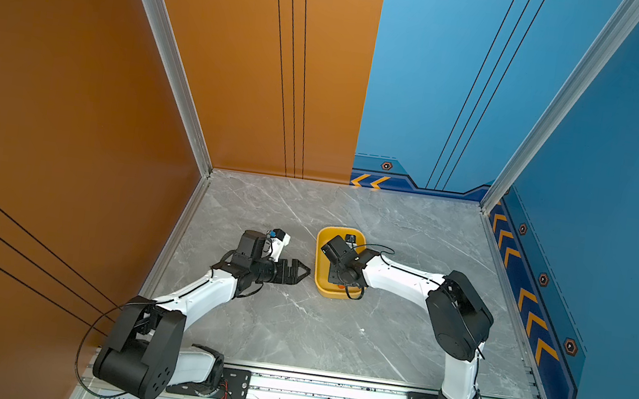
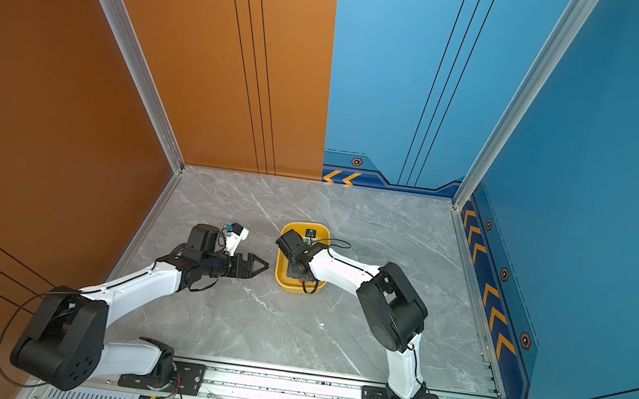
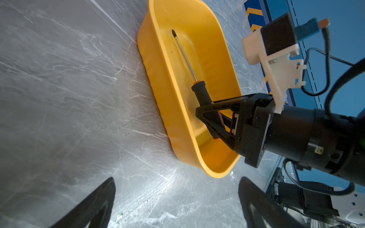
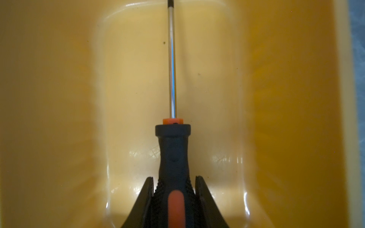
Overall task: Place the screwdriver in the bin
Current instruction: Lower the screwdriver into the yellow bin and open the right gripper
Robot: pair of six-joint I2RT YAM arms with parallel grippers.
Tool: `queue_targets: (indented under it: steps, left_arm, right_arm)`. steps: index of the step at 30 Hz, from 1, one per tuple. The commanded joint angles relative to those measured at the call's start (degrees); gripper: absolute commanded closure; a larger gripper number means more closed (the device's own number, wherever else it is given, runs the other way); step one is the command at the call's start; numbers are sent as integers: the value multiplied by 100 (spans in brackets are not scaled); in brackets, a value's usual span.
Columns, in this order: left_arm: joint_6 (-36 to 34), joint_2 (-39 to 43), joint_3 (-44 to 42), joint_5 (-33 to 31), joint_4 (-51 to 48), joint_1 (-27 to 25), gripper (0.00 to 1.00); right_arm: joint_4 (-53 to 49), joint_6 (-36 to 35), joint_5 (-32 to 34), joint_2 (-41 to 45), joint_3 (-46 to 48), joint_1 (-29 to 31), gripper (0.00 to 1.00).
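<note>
Screwdriver sits inside the yellow bin, lined up with the bin's long sides. Its thin metal shaft points at the bin's far short wall and its black handle lies toward the near one. The right end effector reaches down into the bin and is clenched on the thick part of the handle, one finger pressed on each flank. The orange stripe faces up between them. In the left wrist view the orange butt shows just behind those fingers, and the tip hangs low over the bin's floor; whether it touches the floor cannot be told. In both top views the right wrist covers most of the bin, so the tool is largely hidden there. The left end effector hovers just beside the bin's left long wall, apart from it. Its fingers are spread wide over the grey bench, grasping nothing.
</note>
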State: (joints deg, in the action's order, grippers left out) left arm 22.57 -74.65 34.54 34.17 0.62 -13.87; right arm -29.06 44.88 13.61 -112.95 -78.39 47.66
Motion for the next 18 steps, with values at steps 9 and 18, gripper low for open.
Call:
queue_targets:
  steps: [9,18]
  left_arm:
    - [46,-78,114,146,52,64,2]
    - [42,-126,123,170,52,65,2]
  right_arm:
    - [-102,20,53,-228,-190,-38,84]
    - [-100,12,-1,-303,-168,-44,71]
